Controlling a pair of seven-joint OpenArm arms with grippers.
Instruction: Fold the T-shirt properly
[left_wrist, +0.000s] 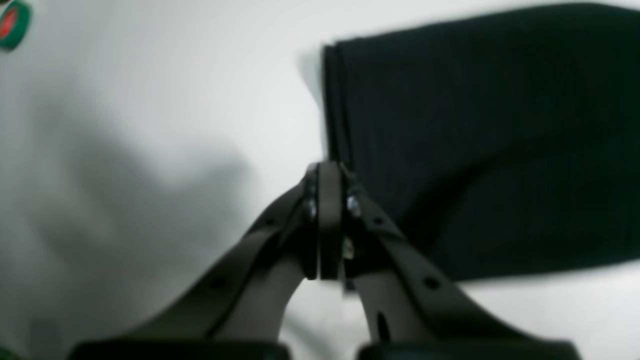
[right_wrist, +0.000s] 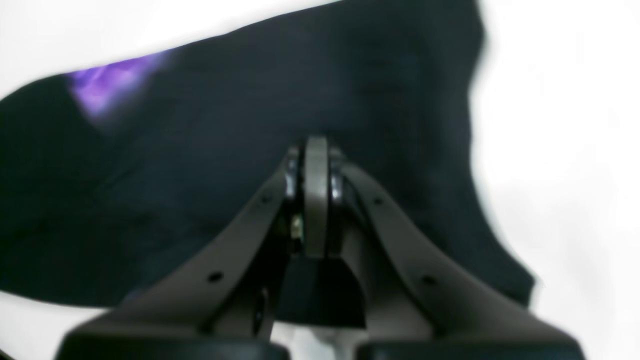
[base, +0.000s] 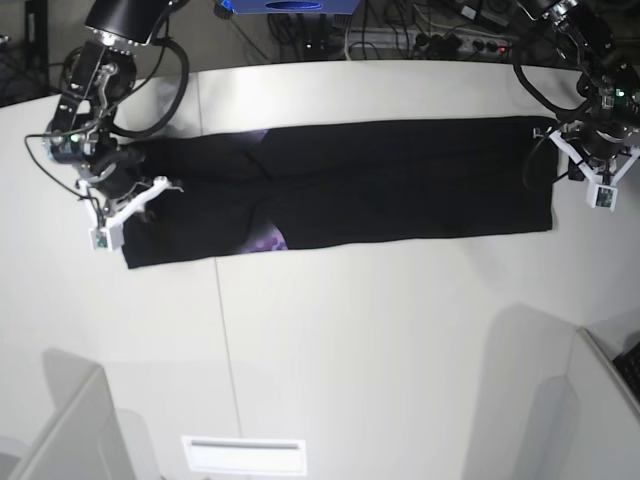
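The T-shirt (base: 380, 180) lies as a long black band across the white tabletop (base: 350, 340), apparently folded lengthwise already; the crosswise folds remain, I judge. My left end effector (left_wrist: 327, 167) is clenched at the band's edge, my right end effector (right_wrist: 316, 145) clenched over the other end (whether either pinches cloth, I cannot tell). Both wrist views are blurred, and only slivers of purple print (base: 268, 240) show.
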